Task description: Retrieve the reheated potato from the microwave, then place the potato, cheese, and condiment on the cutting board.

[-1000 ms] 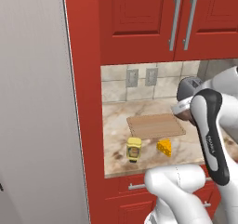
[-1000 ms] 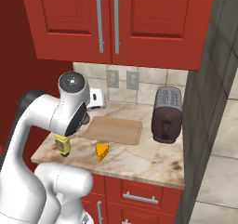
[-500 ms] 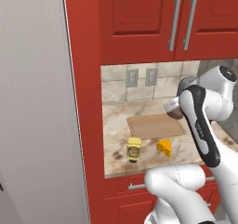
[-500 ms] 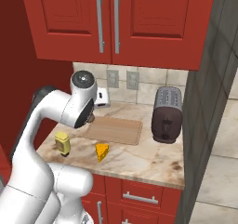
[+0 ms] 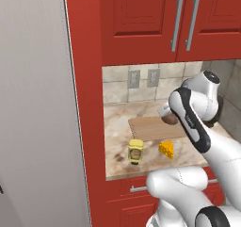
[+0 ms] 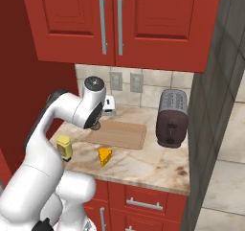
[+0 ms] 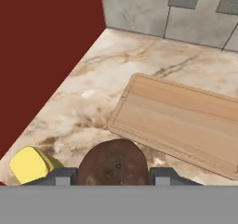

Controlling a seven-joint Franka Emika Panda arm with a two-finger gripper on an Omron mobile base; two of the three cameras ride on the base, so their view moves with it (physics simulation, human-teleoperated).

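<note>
So the gripper is clamped on the potato, fingers snug on both sides of it, up in the air over the counter just off the cutting board's left edge. The potato's long axis looks like it runs across between the fingers, hard to be sure. The board's long side runs along the back wall. The condiment stands upright near the counter's front edge, with the cheese just beside it.
</note>
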